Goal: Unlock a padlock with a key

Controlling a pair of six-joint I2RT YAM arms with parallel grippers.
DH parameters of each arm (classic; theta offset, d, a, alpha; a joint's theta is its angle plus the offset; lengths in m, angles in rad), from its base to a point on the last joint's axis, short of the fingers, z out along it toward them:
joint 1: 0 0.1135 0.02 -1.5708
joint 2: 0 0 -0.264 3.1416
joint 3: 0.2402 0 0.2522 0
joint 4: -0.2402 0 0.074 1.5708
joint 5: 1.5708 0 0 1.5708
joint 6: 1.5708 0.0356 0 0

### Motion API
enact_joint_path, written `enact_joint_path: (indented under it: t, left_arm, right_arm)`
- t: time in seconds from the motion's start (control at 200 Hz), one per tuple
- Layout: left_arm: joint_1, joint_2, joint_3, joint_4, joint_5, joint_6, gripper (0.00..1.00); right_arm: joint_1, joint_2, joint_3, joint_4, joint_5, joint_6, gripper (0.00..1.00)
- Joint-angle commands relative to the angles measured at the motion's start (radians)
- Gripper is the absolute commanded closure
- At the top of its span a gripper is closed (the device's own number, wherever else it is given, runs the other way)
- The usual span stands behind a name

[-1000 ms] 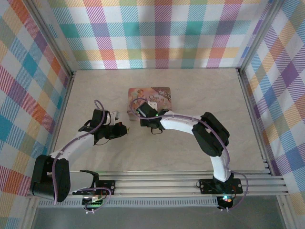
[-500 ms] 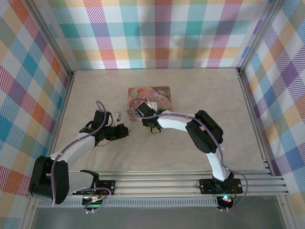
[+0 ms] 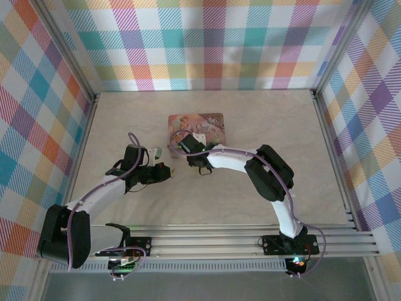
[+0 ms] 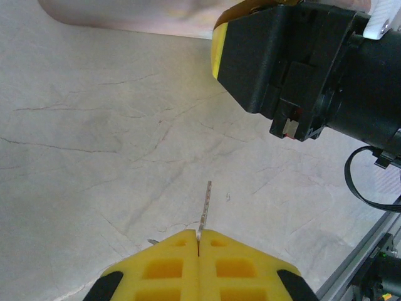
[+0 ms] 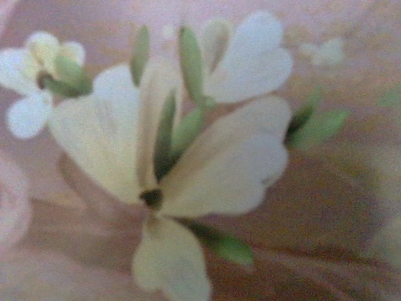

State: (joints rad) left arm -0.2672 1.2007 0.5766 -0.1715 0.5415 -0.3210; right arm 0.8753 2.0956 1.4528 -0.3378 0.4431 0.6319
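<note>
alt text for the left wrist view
The yellow left claw is shut on a thin key that points up-frame over the pale table. The black right arm sits upper right, by the pink tin at the top edge.

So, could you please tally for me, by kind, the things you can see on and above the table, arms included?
Pink tin: 1
Key: 1, pinched in the left gripper
Robot arms: 2, the left arm and the right arm
Total: 4
</note>
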Motion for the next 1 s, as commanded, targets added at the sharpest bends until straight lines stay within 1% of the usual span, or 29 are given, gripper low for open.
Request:
enact_joint_path:
  t: [0.0, 0.215, 0.495, 0.835, 1.0]
  left_arm:
    - [-0.013, -0.023, -0.017, 0.033, 0.022, 0.013, 1.0]
    - [-0.027, -0.023, -0.032, 0.065, 0.03, 0.013, 1.0]
    - [-0.032, -0.014, -0.031, 0.093, 0.035, 0.013, 1.0]
    - [-0.038, -0.023, -0.039, 0.125, 0.058, 0.013, 1.0]
    - [-0.04, -0.026, -0.038, 0.126, 0.055, 0.014, 1.0]
  right_arm:
    - [-0.009, -0.053, -0.002, -0.027, -0.014, -0.049, 0.83]
    - [-0.009, -0.082, -0.001, -0.056, -0.083, -0.084, 0.92]
    - [-0.016, -0.129, 0.003, -0.096, -0.163, -0.115, 1.0]
    - [-0.032, -0.152, 0.02, -0.133, -0.238, -0.125, 1.0]
    - [-0.033, -0.142, 0.027, -0.143, -0.238, -0.126, 0.99]
